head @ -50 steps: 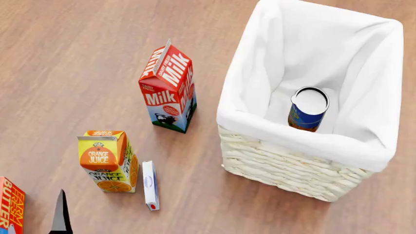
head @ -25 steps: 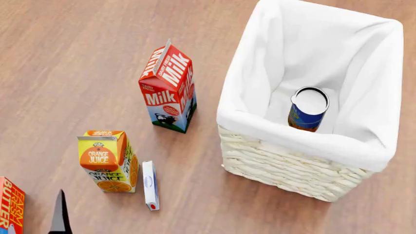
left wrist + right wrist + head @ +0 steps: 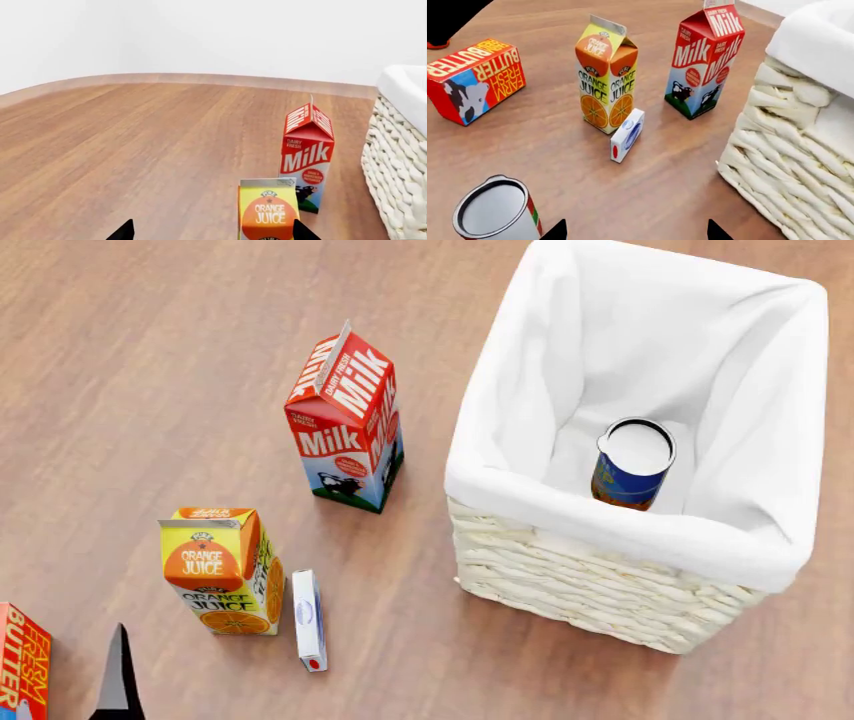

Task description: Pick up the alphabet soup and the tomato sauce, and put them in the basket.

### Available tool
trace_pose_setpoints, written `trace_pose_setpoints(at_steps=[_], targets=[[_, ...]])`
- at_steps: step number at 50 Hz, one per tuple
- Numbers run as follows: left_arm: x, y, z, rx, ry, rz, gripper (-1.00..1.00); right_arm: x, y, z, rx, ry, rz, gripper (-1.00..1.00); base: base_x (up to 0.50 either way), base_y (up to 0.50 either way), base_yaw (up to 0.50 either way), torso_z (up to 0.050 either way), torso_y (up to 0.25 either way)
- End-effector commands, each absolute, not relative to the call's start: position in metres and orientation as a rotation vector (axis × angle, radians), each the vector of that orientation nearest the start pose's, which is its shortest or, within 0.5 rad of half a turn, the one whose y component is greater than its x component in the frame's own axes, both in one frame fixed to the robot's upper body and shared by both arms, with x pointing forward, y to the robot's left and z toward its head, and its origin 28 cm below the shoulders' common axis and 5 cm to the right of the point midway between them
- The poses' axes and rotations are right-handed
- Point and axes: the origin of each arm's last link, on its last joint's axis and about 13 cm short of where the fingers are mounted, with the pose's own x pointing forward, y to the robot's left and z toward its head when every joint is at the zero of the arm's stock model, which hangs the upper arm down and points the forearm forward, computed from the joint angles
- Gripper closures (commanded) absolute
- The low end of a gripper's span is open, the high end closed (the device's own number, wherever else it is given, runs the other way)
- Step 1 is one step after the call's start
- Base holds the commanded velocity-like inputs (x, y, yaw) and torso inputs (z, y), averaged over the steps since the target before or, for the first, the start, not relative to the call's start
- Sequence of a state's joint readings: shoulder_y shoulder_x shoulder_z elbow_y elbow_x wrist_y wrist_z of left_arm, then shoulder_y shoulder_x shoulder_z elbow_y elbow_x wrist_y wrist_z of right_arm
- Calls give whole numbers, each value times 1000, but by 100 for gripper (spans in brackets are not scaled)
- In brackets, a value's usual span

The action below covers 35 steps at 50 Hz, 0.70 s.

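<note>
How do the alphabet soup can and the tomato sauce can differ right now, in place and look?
The alphabet soup stands inside the basket, while the tomato sauce stands on the wooden floor outside it, in front of the butter box. The alphabet soup has a blue label with orange at the bottom; the tomato sauce shows red with a green band. Both are upright cylindrical cans with silvery tops, and neither is held by a gripper.

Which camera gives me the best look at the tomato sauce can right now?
The right wrist view: the tomato sauce stands upright on the floor near that camera, its silvery top and a strip of red-and-green label visible. The head view and left wrist view do not show it.
</note>
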State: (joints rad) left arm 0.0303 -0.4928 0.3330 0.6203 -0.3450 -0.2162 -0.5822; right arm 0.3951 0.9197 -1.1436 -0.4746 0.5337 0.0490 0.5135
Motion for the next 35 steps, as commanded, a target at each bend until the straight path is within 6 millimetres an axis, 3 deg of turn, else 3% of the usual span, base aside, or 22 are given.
trace_pose_setpoints(at_steps=[1, 20, 35], targets=[[177, 210, 108, -14, -202, 9, -100, 169, -95, 78, -322, -5, 645, -100, 0, 0, 0, 0, 0], [177, 211, 108, -15, -204, 9, -100, 161, -86, 82, -305, -13, 724, -100, 0, 0, 0, 0, 0], [177, 211, 100, -15, -204, 10, -100, 167, -74, 80, -329, -31, 753, -100, 0, 0, 0, 0, 0]])
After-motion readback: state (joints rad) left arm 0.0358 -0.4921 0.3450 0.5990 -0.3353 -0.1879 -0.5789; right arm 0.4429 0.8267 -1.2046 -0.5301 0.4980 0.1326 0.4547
